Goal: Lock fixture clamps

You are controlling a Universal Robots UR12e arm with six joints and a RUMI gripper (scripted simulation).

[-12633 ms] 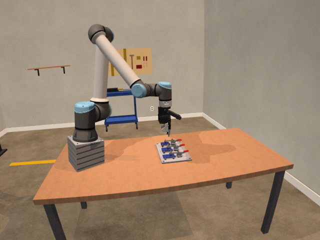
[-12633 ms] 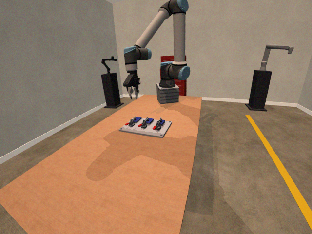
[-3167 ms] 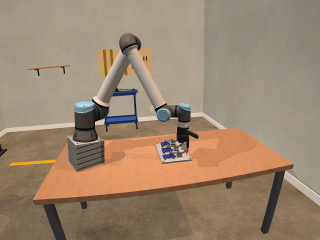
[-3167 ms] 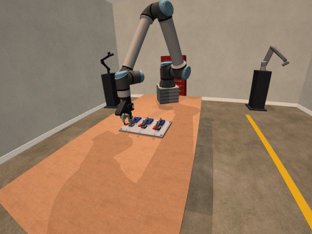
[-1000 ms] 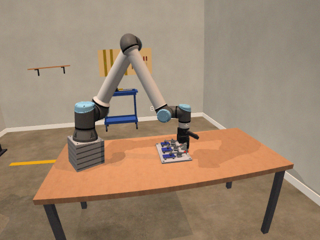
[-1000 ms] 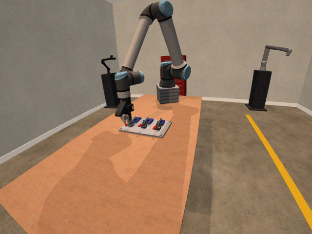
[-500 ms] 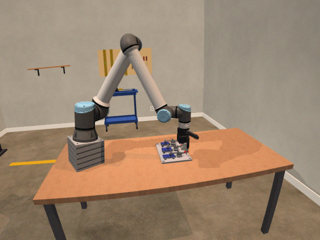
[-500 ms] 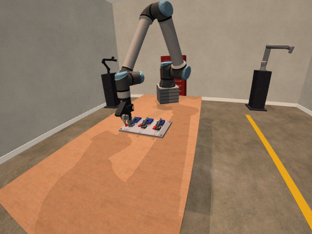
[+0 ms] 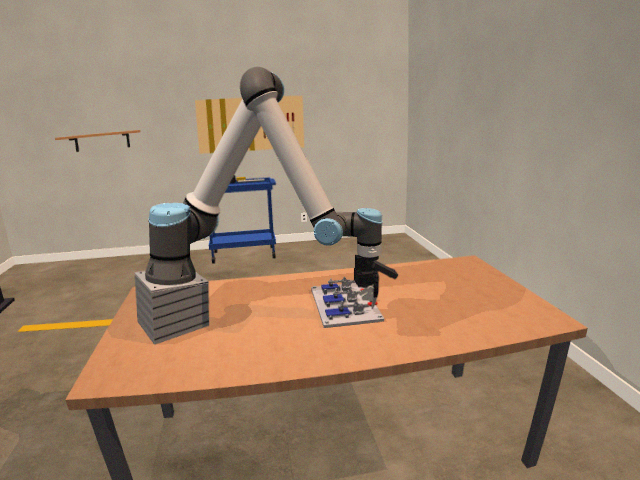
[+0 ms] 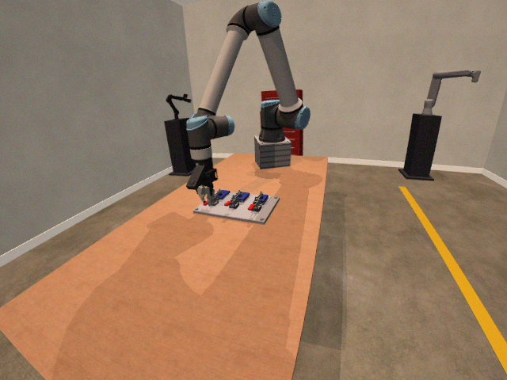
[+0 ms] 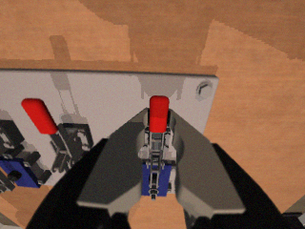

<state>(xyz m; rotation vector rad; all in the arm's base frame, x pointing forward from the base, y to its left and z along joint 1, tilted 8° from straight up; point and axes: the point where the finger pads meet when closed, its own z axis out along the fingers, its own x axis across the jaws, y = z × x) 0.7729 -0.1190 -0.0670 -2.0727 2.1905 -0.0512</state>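
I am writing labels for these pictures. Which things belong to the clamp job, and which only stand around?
For the job:
- grey fixture plate
- three clamps, the end one between the tool's fingers
- its red handle
- tool, shut on that clamp

Standing around:
- blue cart
- wall shelf
- red cabinet
- yellow floor line

A flat gray plate, the fixture (image 9: 349,319), lies on the table. Three small gray clamps sit on it in a row, each with a red-tipped handle and a blue part. The end clamp (image 11: 155,152) has its red handle (image 11: 158,113) between the gripper (image 11: 159,164) fingers, which squeeze it.
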